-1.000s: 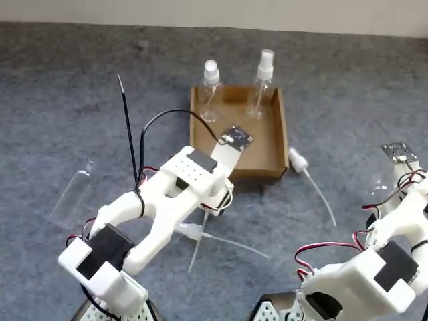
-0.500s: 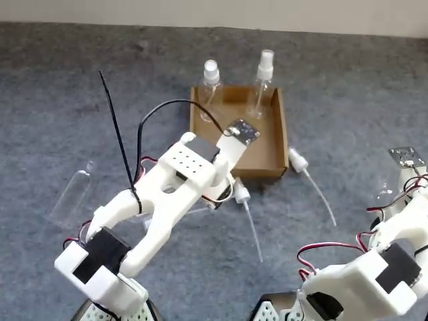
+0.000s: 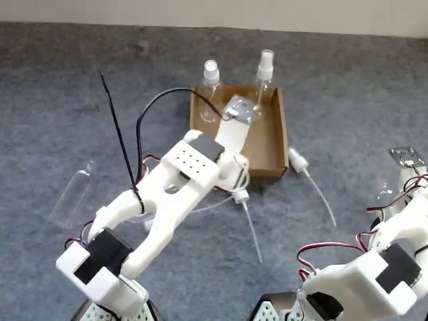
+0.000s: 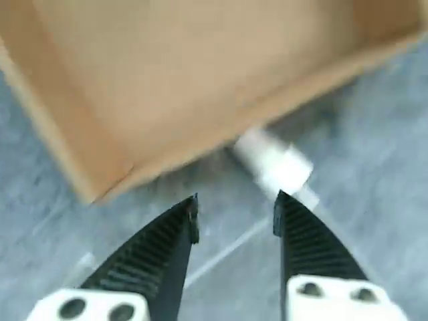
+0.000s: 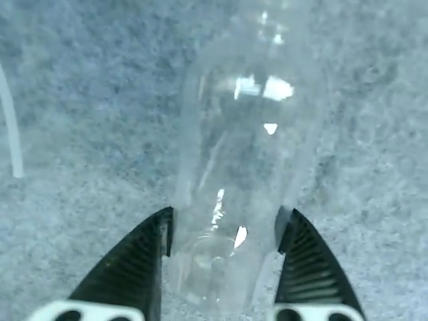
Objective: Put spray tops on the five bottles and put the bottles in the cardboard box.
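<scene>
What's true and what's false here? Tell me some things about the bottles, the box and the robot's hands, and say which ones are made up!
1. Two topped bottles stand in the cardboard box. True.
2. The left hand is shut on a spray top. False: it is open, and the nearby spray top lies on the carpet.
3. The right hand is around a clear bottle. True.
4. All five bottles are in the box. False: it holds two, and a topless bottle lies on the carpet away from it.
5. Another spray top lies on the carpet beside the box. True.
</scene>
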You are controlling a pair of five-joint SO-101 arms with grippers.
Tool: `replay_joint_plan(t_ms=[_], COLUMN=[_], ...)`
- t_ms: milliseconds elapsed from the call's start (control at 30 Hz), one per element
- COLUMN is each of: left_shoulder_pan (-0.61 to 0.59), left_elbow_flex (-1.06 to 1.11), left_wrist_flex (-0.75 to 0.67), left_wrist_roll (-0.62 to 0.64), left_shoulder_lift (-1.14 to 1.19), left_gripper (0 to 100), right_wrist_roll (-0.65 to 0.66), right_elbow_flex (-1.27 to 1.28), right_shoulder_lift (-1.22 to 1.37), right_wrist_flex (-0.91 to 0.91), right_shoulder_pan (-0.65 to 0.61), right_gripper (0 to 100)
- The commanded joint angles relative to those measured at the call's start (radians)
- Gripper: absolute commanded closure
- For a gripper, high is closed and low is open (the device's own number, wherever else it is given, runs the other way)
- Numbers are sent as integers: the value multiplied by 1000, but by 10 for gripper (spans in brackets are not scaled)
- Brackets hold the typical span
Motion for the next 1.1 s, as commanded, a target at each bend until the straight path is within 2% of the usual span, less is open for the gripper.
replay_joint_plan(t_ms=[0, 167, 333, 633, 833, 933, 1067], left_shoulder_pan=[54, 91, 91, 88, 87, 70, 50], left_elbow_flex=[7, 59, 51, 62, 62, 65, 67], left_wrist_flex=[-137, -222, -229, -226, -224, -209, -117], left_wrist_roll=[75, 91, 91, 91, 83, 49, -3], left_shoulder_lift=[-31, 47, 136, 154, 154, 156, 154], left_gripper=[832, 832, 832, 833, 938, 944, 943], right_wrist_roll=[11, 11, 11, 11, 11, 12, 38], right_elbow_flex=[-48, -48, -48, -48, -48, -48, -50], right_shoulder_lift=[-15, -13, -13, -13, -13, -13, -15], right_wrist_flex=[-8, -12, -13, -13, -13, -13, -13], right_shoulder_pan=[5, 7, 7, 5, 7, 13, 30], right_gripper=[885, 885, 885, 885, 885, 885, 885])
